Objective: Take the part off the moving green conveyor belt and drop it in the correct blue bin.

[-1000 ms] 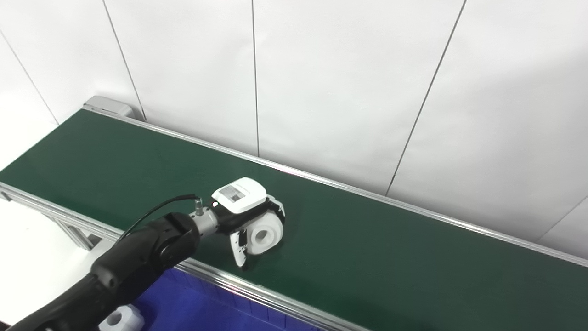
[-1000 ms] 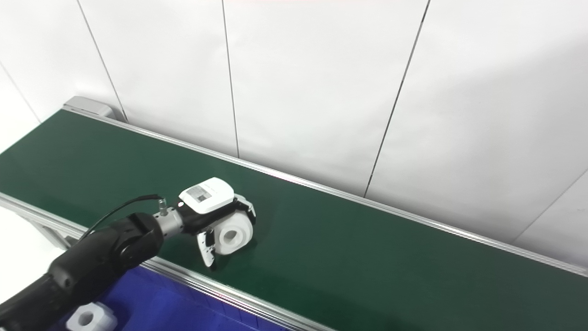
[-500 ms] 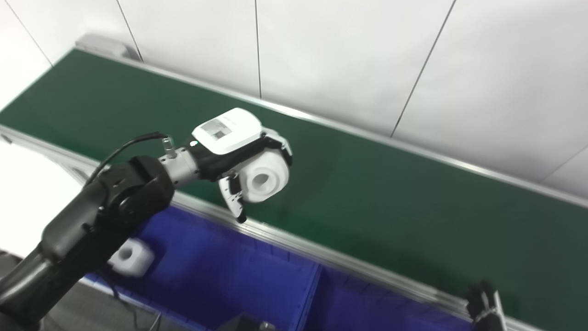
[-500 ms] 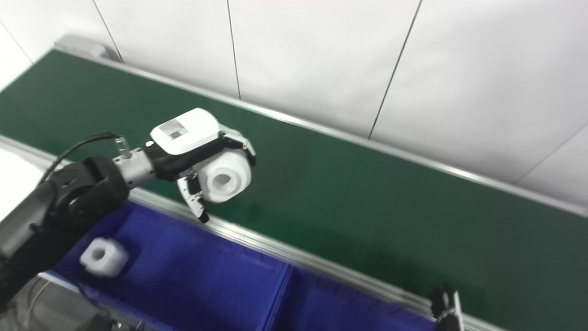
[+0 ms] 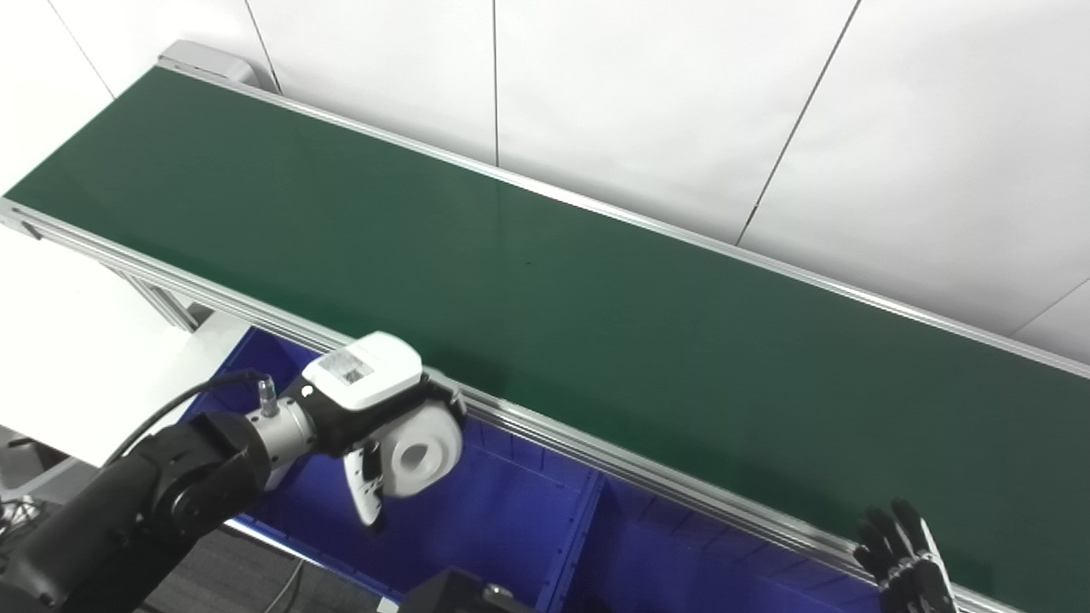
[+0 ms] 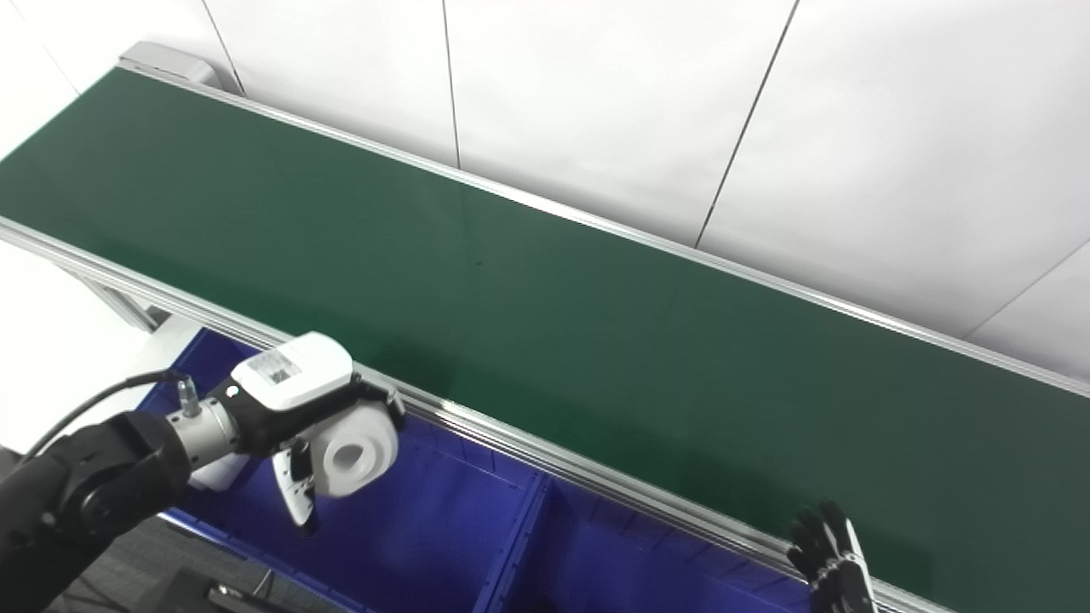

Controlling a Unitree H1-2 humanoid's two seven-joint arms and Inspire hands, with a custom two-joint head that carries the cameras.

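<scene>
White, rigid plastic, the short round part with a centre hole [image 5: 415,455] looks light and smooth, best gripped round its rim. The left hand [image 5: 375,426] is clamped on it above the left blue bin [image 5: 502,528], beside the green conveyor belt's [image 5: 596,340] near edge. The right hand [image 5: 907,562], fingers spread, waits at the belt's near-right edge; nothing blocks the drop.

Left robot hand [image 5: 375,426] around white part [image 5: 417,458] above blue bin [image 5: 502,519], beside green conveyor belt [image 5: 596,340].
</scene>
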